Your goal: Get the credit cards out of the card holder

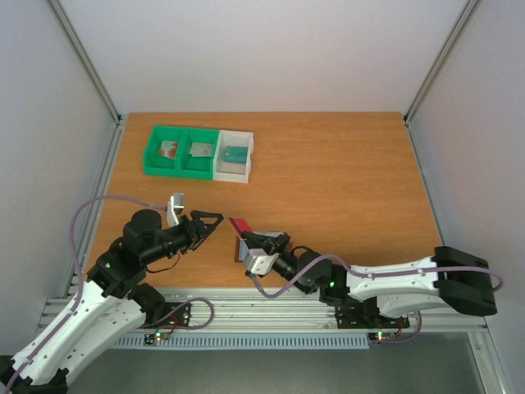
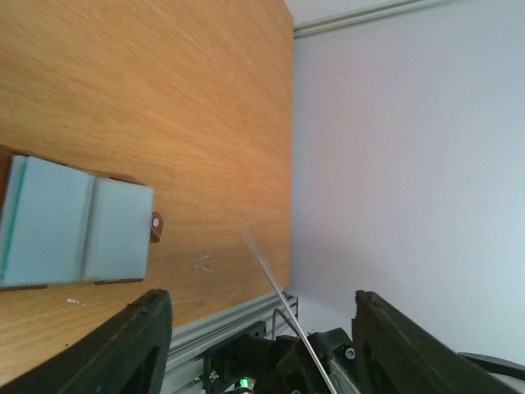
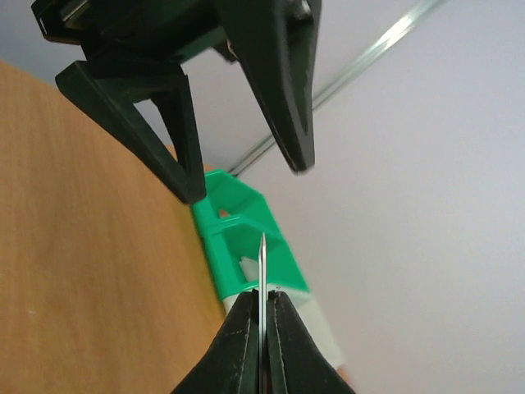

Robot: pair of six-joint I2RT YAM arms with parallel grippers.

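Note:
The card holder (image 2: 74, 230) lies open on the table, its blue-grey pockets facing up; in the top view only a brown edge (image 1: 237, 249) and parts of the pockets show beside the right arm. My right gripper (image 3: 262, 295) is shut on a thin credit card (image 3: 262, 263), seen edge-on. In the top view that card (image 1: 240, 223) looks red and sticks out from the right gripper (image 1: 256, 238) toward the left gripper (image 1: 213, 228). The left gripper (image 2: 261, 297) is open, its fingers (image 2: 139, 345) wide on either side of the card's edge (image 2: 271, 279), touching nothing.
At the back left stands a green bin (image 1: 156, 156) with two compartments, joined to a white bin (image 1: 234, 171); each compartment holds a card. The green bin (image 3: 246, 238) also shows behind the held card. The table's near edge and metal rail (image 2: 230, 324) run just below the left gripper.

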